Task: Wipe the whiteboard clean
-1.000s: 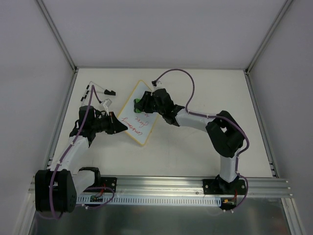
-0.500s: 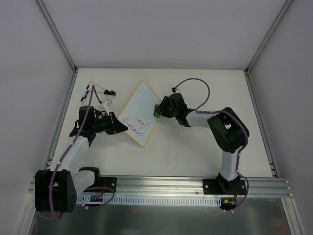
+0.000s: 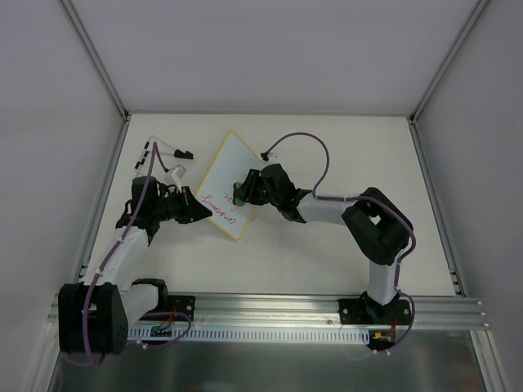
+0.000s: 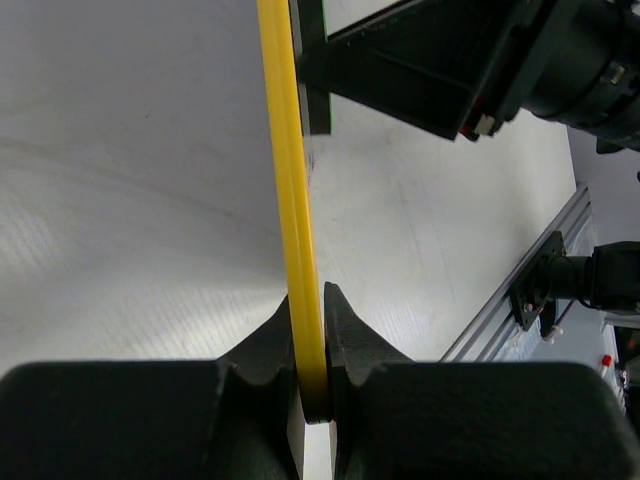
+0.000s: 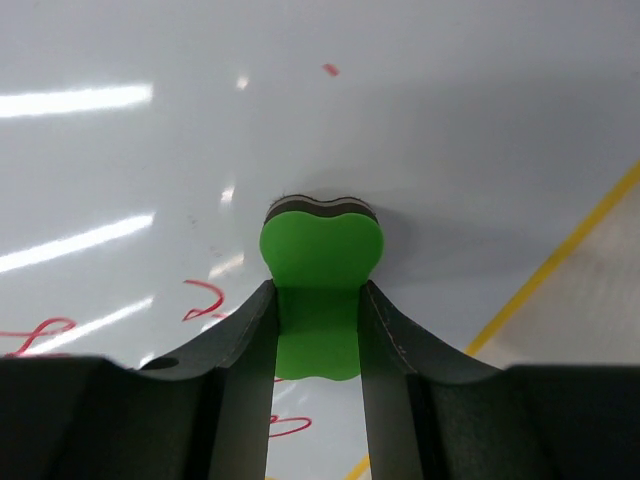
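A small whiteboard (image 3: 226,166) with a yellow rim lies tilted on the table, red writing (image 3: 219,211) on its near half. My left gripper (image 3: 196,211) is shut on the board's left edge; the left wrist view shows the yellow rim (image 4: 292,200) pinched between my fingers. My right gripper (image 3: 242,193) is shut on a green eraser (image 5: 320,255) and presses it on the board's middle, just beyond the red strokes (image 5: 205,298). The board's far half is wiped white.
Several small black-and-white cable ends (image 3: 167,153) lie on the table at the far left of the board. White walls enclose the table on three sides. An aluminium rail (image 3: 270,314) runs along the near edge.
My right gripper with the eraser swept from the board's upper middle to its right edge, then back left to the middle, lower down. Some red writing is gone. The left gripper stayed still.
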### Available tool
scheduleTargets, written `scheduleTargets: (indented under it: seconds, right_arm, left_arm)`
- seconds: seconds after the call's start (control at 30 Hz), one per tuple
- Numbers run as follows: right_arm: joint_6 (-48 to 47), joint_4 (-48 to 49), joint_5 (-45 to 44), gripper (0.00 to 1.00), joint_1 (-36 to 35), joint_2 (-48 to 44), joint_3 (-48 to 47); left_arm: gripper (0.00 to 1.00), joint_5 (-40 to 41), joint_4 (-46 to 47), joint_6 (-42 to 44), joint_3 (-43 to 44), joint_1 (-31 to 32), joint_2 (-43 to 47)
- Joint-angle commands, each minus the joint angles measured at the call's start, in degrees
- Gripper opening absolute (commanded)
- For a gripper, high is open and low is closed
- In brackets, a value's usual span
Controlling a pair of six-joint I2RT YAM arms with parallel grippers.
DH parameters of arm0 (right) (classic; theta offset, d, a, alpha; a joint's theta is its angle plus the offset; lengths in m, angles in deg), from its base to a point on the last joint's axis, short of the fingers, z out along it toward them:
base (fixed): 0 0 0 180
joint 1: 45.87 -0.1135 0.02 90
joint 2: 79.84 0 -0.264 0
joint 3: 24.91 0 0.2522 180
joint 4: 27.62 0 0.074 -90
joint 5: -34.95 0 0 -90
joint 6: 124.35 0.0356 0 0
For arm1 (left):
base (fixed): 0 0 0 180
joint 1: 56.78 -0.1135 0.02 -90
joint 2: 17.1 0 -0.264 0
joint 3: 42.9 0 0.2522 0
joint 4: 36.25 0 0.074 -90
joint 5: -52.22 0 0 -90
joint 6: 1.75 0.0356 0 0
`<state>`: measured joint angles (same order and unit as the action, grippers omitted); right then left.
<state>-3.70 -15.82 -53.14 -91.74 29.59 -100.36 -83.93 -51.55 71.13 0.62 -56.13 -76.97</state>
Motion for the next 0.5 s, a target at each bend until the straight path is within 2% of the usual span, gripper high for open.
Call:
scheduleTargets:
  seconds: [0.0, 0.13, 0.3, 0.47]
  right_arm:
    - [0.64, 2.92, 3.71, 0.00, -4.23, -2.29, 0.61]
    - [0.28, 2.74, 2.92, 0.00, -2.66, -2.38, -0.27]
    - [0.81, 2.65, 0.64, 0.00, 3.32, -1.24, -1.23]
    - [0.81, 0.90, 2.57, 0.00, 7.28, 2.36, -4.66]
  left_arm:
    - [0.00, -9.84, 3.04, -0.10, 2.59, 1.11, 0.90]
    - [0.00, -9.92, 3.04, -0.10, 2.41, 1.20, 0.90]
    - [0.00, -10.01, 3.04, -0.10, 2.06, 1.11, 1.60]
    - [0.00, -10.36, 3.04, -0.10, 1.53, 1.20, 1.96]
